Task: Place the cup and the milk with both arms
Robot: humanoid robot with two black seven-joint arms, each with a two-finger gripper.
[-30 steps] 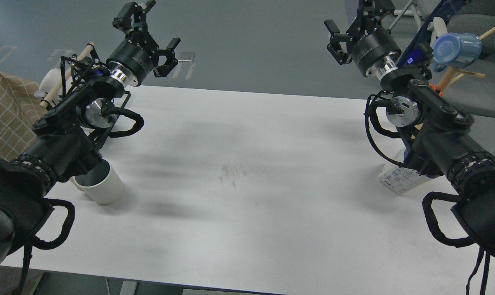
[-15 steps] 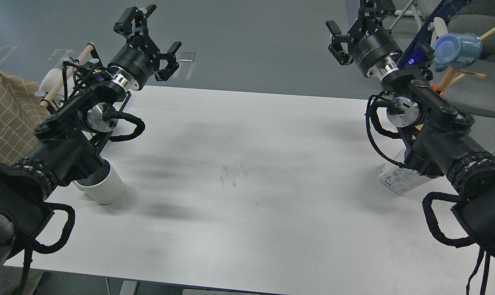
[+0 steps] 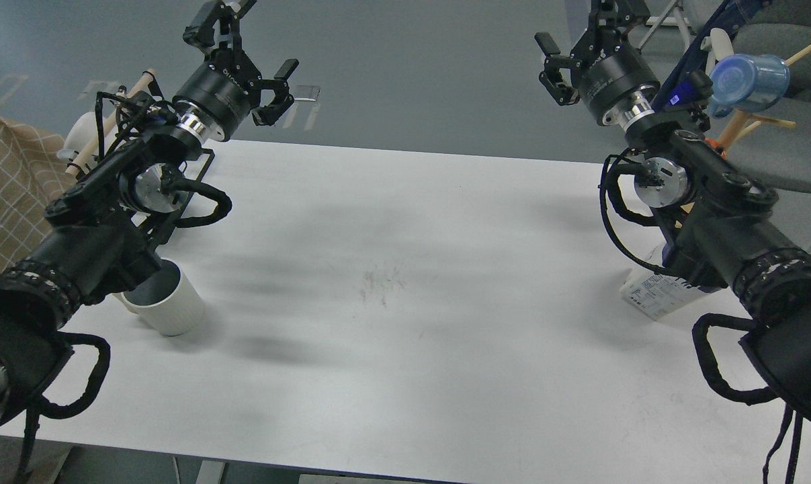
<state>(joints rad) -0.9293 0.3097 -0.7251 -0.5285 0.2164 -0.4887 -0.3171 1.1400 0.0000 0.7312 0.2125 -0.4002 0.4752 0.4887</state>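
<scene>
A white ribbed cup [image 3: 166,306] with a dark inside stands on the white table [image 3: 405,282] at the left, partly behind my left forearm. A white milk carton [image 3: 655,294] with blue print lies at the right edge, partly hidden under my right arm. My left gripper [image 3: 247,37] is open and empty, raised beyond the table's far left edge, well away from the cup. My right gripper [image 3: 580,33] is open and empty, raised beyond the far right edge, far from the carton; its upper finger runs out of the frame.
A black wire rack [image 3: 177,215] sits under my left arm. A white mug by a wooden stick is at the far left beside a checked cloth [image 3: 5,181]. A blue cup [image 3: 748,84] hangs on a wooden rack at the far right, by a grey chair.
My left arm has shifted slightly left and its gripper has risen a little. My right arm has barely moved. Cup and carton are still.
</scene>
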